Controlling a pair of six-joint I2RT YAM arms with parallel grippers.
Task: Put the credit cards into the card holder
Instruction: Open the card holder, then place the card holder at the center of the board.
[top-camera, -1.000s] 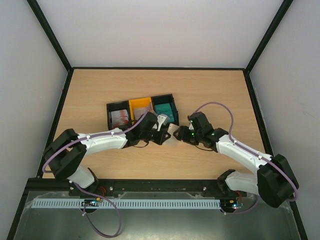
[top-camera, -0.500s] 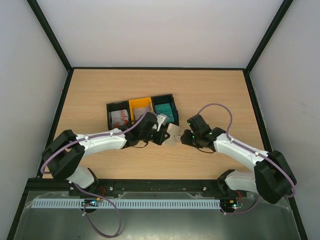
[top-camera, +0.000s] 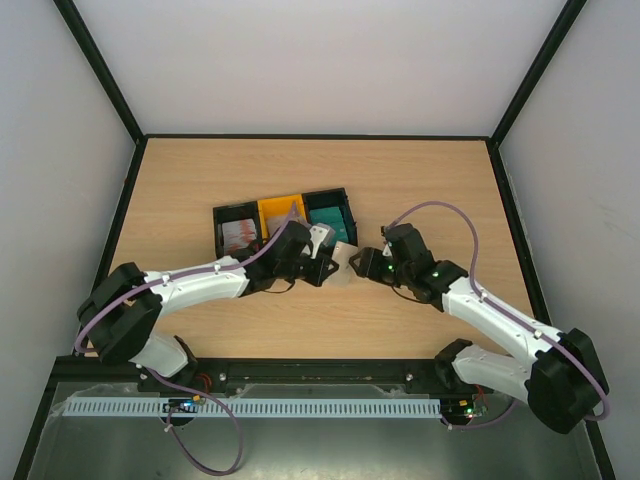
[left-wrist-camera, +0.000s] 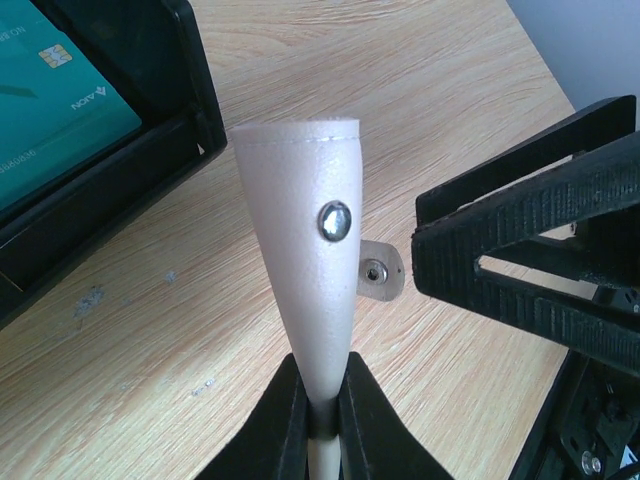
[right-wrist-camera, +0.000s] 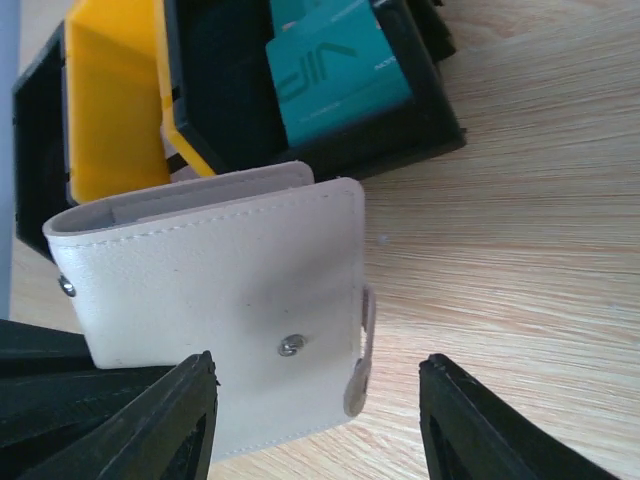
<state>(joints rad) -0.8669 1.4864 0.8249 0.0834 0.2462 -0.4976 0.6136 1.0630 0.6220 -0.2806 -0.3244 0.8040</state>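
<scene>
- The left fingers (left-wrist-camera: 320, 415) are pinching the card holder (left-wrist-camera: 300, 250) by its bottom edge, pressed tight on it. They're holding it upright just beside the trays (top-camera: 285, 215). It's not touching the table (left-wrist-camera: 420, 60).
- The right fingers (top-camera: 363, 266) are standing spread, one on each side of the holder's snap tab (right-wrist-camera: 360, 350), gripping nothing.
- Holder is looking shut, and the cards are sitting in the trays: teal card (right-wrist-camera: 335, 75) in the nearest black one, red-blotched card (top-camera: 240, 235) in the far black one. Can't make out a 3rd card.
- Risk 1: the pinch is covering only a thin strip of edge. If the right fingers are tugging hard on the tab, the holder is prob. twisting or slipping out.
- Risk 2: the tab is small & floppy. Closing a bit off-line means grabbing the whole flap, or air, w/ the snap not popping.
- Risk 3: both sets of fingers are working v. close together. Any overshoot & they're knocking each other, or shoving the holder into the tray wall.
</scene>
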